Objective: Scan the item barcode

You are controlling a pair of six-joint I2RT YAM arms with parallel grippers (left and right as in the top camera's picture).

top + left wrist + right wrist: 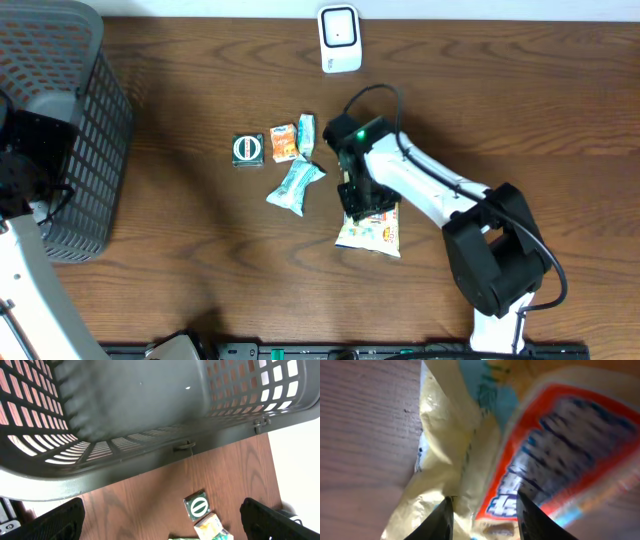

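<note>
Left gripper (162, 512): I see its fingers (55, 520) spread wide with nothing between them. It hangs above the basket.
Basket (125, 410): dark grey mesh, standing at the left end of the table (200, 290); it fills most of my left wrist view.
Right gripper (482, 510): lowered onto the yellow snack bag. Its two fingers stand partly apart with the bag's crumpled edge between them, and I cannot tell whether they are pinching it or only flanking it.
Yellow snack bag (372, 234): the item in hand, lying flat on the wood right of centre, its upper end hidden under the gripper. Red and blue print shows in the right wrist view, too blurred for me to read.
White scanner (340, 38): upright at the far edge of the table, well apart from the bag.
Blue-white wrapper (296, 186): lying tilted, just left of the right gripper.
Small packets: a dark green square (248, 149), an orange one (283, 141) and a pale green one (307, 131), in a row near the middle.
</note>
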